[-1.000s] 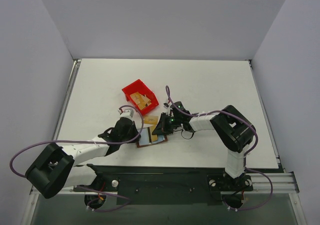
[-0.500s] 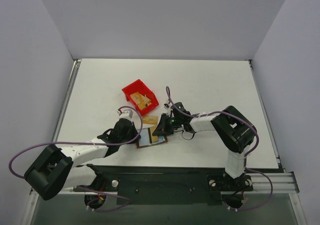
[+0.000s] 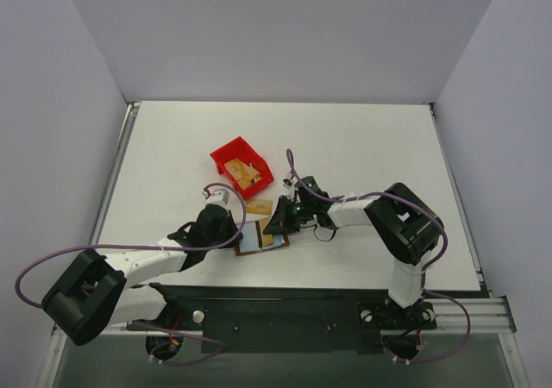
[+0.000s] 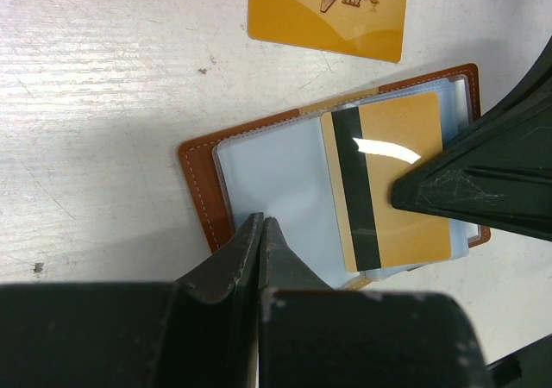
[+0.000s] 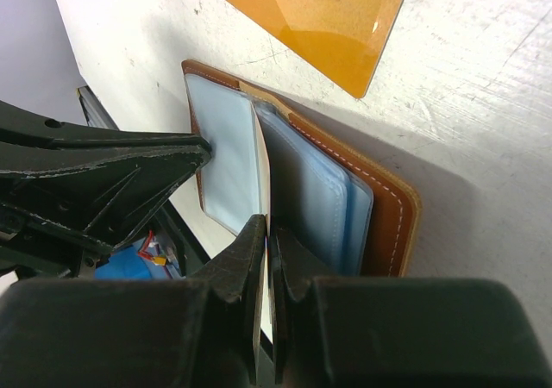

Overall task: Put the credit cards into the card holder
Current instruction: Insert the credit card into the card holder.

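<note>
My left gripper [image 4: 260, 226] is clenched, its tips pressed onto the left pale-blue pocket of the card holder [image 4: 200, 190]. The holder lies open on the tabletop [image 4: 103, 78], on the near side. Farther off stands the red bin [image 3: 226, 157] with more cards [image 3: 247, 174] inside. A VIP card [image 4: 328, 9] lies flat just past the card holder's far edge. My right gripper [image 5: 266, 233] grasps the striped card [image 4: 392, 147], held over the right pocket.
</note>
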You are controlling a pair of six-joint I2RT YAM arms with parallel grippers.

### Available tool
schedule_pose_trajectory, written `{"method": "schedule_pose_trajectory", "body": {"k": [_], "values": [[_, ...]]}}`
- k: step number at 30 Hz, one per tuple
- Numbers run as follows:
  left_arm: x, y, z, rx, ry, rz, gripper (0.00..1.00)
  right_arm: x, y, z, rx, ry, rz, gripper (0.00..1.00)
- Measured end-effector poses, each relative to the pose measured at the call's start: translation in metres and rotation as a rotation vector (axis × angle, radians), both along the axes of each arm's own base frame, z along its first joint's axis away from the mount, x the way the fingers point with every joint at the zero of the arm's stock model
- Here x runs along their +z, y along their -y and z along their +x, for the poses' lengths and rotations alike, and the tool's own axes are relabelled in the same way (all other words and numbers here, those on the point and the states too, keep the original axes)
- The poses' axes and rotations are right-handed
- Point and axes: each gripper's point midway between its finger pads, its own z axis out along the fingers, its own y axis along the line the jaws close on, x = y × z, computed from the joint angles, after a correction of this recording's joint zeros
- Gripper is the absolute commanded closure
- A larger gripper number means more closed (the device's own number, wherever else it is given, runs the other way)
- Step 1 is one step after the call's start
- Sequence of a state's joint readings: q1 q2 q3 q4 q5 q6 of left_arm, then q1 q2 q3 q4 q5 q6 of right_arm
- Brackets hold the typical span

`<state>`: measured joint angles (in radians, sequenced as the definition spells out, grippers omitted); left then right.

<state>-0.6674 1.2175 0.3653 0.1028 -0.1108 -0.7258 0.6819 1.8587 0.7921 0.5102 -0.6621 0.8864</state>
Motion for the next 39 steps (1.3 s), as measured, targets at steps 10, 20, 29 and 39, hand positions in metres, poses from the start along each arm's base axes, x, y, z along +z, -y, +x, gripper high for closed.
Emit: {"method": "schedule_pose_trajectory", "body": {"k": [10, 20, 29, 39], "values": [[0.000, 0.000, 0.000, -0.002, -0.001, -0.001, 1.00, 0.000, -0.003, -0.004, 0.007, -0.005, 0.002, 1.00], [0.000, 0.000, 0.000, -0.002, -0.001, -0.001, 1.00, -0.002, -0.008, -0.006, 0.005, -0.016, 0.013, 1.00], [0.000, 0.000, 0.000, 0.000, -0.002, 0.001, 1.00, -0.001, -0.013, -0.006, 0.004, -0.026, 0.036, 1.00], [0.000, -0.001, 0.000, 0.000, -0.002, 0.001, 1.00, 0.002, -0.017, -0.007, -0.001, -0.035, 0.054, 1.00]]}}
